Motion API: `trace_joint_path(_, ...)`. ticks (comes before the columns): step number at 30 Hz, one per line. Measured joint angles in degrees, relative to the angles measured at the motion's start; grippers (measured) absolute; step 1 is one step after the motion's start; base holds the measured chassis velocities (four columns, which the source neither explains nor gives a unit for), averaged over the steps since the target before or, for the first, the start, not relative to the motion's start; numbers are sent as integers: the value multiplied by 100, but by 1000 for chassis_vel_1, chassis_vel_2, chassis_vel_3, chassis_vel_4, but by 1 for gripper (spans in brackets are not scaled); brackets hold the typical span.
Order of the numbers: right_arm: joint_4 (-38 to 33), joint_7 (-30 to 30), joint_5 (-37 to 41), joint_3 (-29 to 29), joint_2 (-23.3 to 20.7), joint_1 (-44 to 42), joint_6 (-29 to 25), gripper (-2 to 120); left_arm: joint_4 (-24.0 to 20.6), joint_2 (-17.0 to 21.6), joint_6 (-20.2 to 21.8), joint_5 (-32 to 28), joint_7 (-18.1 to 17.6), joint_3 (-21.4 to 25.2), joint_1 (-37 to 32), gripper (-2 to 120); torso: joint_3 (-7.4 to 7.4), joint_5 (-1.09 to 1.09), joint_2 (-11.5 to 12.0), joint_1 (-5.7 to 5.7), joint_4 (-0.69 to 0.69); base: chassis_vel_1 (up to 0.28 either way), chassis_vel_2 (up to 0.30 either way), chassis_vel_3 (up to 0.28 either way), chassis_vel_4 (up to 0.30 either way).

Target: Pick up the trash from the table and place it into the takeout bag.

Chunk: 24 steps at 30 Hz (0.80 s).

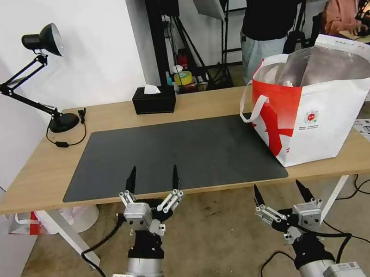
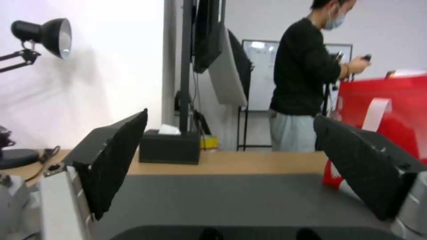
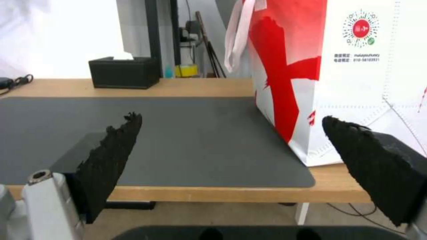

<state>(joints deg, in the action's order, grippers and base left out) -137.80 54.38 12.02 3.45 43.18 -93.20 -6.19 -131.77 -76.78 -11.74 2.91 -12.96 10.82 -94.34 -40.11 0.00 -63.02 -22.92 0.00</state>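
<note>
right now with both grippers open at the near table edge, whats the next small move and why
Probably drawing the left gripper further back to rest: the mat carries no bowl or cup, and the takeout bag stands upright at its right end. The left gripper and right gripper hang open and empty near the table edge.

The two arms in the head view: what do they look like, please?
Both arms are silver-grey cylinders with black wrist sections and loose black cables. The left end effector and right end effector each have silver metal knuckles and two pointed black fingers with rough pads. A small white label sits on each forearm.
</note>
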Motion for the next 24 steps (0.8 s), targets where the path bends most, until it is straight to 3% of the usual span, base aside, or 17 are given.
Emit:
trace_joint_path(17, 0, 0, 0, 0, 0, 0, 0, 100, 263, -146, -331, 280, -444, 136, -397, 100, 0, 0, 0, 0, 0, 0, 0, 0, 0)
trace_joint_path(24, 0, 0, 0, 0, 0, 0, 0, 100, 464, -419, -534, 282, -619, 122, -542, 100, 0, 0, 0, 0, 0, 0, 0, 0, 0)
